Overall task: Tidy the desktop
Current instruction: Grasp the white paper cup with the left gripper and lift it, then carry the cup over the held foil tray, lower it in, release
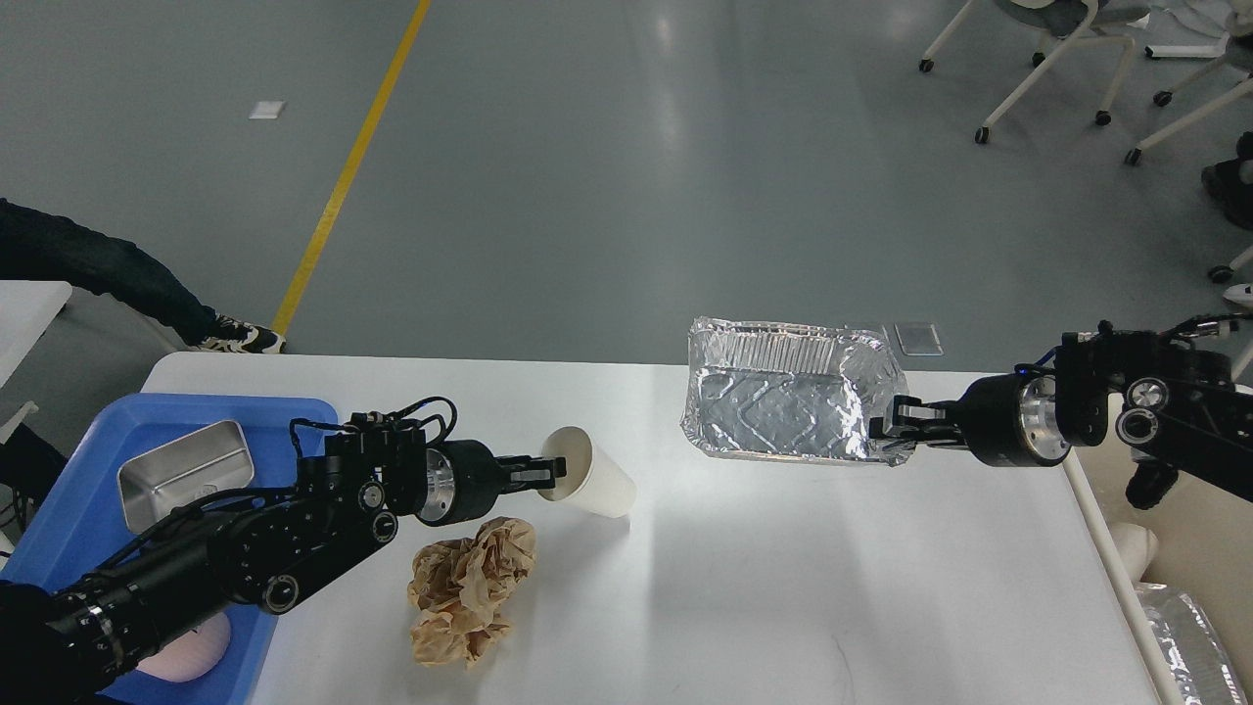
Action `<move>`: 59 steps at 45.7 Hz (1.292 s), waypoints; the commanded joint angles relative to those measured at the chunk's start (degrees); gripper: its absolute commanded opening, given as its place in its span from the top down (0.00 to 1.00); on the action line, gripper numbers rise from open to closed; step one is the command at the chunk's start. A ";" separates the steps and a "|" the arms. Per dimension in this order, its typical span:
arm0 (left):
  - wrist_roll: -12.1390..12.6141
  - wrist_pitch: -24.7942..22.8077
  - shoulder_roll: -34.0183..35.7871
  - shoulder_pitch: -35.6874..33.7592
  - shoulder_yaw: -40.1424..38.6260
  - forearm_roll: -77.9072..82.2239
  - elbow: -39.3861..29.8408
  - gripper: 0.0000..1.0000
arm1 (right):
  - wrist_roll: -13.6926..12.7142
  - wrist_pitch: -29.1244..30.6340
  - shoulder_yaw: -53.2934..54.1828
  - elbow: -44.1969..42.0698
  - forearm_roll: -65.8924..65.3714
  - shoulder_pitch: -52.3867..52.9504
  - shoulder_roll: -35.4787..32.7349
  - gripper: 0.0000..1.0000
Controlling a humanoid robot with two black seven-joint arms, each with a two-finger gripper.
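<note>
two arms over the white counter [744, 587], which fills the lower view. left gripper [554, 471]: jaws clamped on rim of tipped paper cup [599, 479]. right gripper [887, 427]: jaws clamped on edge of raised foil tray [783, 401]. crumpled brown paper [472, 589] lies near the cup. blue tray [59, 548] at left.

Left tool [554, 471] and right tool [889, 421] both clamped, arms outstretched.

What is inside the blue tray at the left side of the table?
Inside the blue tray a shiny metal container is visible, apparently empty, and something pale pink near the front. The left arm covers the middle of the tray, so anything under it cannot be seen.
</note>
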 commanded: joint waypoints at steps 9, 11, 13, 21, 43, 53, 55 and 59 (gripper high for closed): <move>0.06 -2.74 16.45 -1.47 -0.89 -1.99 -17.35 1.00 | 0.14 0.09 0.06 -0.01 0.04 -0.86 0.09 1.00; 0.15 -3.01 19.88 -2.53 -0.98 -2.51 -20.60 1.00 | 0.14 0.09 0.06 -0.01 0.04 -0.86 0.35 1.00; 0.15 -3.53 23.14 -3.32 -1.07 -3.13 -22.89 1.00 | 0.14 0.09 0.06 -0.01 0.04 -0.95 0.53 1.00; -0.02 -7.84 31.32 -9.29 -1.16 -7.70 -25.89 0.99 | 0.05 0.09 0.06 -0.18 0.04 -1.13 0.71 1.00; 0.68 -18.91 17.37 -37.68 0.95 -9.64 -19.05 0.99 | 0.14 0.00 0.41 0.17 0.13 -1.13 0.71 1.00; 0.24 -20.94 1.99 -45.42 8.68 -9.55 -4.99 0.98 | 0.14 0.00 0.59 0.17 0.04 -1.13 0.71 1.00; -0.02 -21.11 -1.09 -45.95 10.17 -9.55 -2.26 0.97 | 0.14 0.00 0.59 0.17 0.13 -1.13 0.71 1.00; -0.11 -21.03 -6.28 -45.86 12.11 -9.20 2.14 0.97 | 0.22 0.00 0.50 0.17 0.13 -1.30 0.71 1.00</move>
